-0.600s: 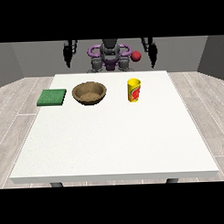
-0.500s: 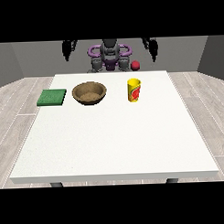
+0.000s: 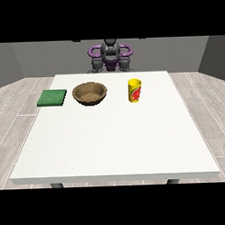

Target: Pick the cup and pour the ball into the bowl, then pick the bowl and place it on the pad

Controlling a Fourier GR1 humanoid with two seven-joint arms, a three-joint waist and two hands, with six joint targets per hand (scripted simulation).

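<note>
Three items we log along the worktop's [image 3: 113,142] far edge: green pad [image 3: 52,97], bowl [image 3: 90,93], upright cup [image 3: 134,90]. All untouched; every step remains. Hands unseen, state unknowable.

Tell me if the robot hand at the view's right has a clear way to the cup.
Probably yes: the cup stands apart from the bowl, nothing between it and the robot; the robot hand is out of view.

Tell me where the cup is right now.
In the front view the yellow cup stands upright on the white table, right of the wooden bowl.
</note>
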